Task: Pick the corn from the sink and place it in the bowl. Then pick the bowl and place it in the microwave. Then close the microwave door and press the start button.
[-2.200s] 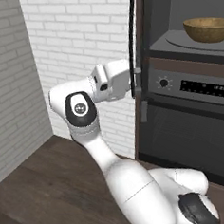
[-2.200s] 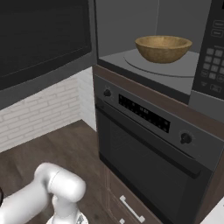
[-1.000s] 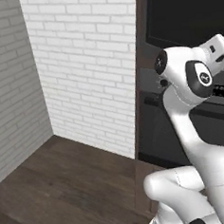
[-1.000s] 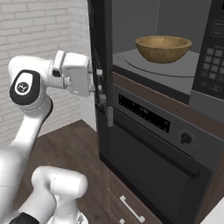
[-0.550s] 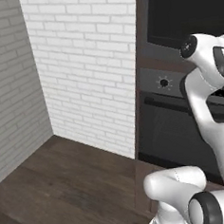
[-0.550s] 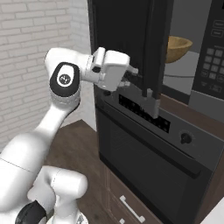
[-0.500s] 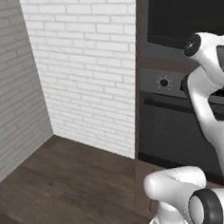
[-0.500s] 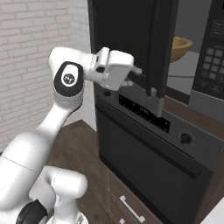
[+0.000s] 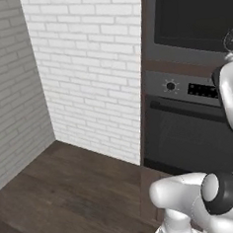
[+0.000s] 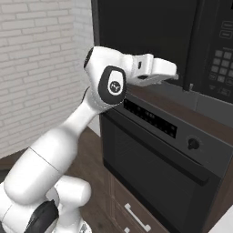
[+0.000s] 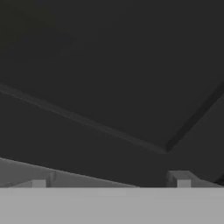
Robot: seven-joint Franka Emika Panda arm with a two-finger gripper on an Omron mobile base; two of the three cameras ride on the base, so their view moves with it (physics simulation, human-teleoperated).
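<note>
Door pushed to, start button yet to press.

Straight ahead of the jaws stands the microwave [image 10: 150, 41], its door [image 10: 141, 36] a big black glossy panel lying flat against the front, so it looks closed or all but closed. I judge the corn and bowl steps done and the door nearly finished; only the start button on the keypad [image 10: 223, 50], off to the far side of the jaws, is left. The dark glass hides the inside, so whether bowl and corn sit in there can't be seen. The oven [image 10: 159, 168] is below the jaws. The gripper [image 10: 175, 75] reaches the door's lower edge; its two fingertips [image 11: 183, 179] stand well apart, holding nothing.
</note>
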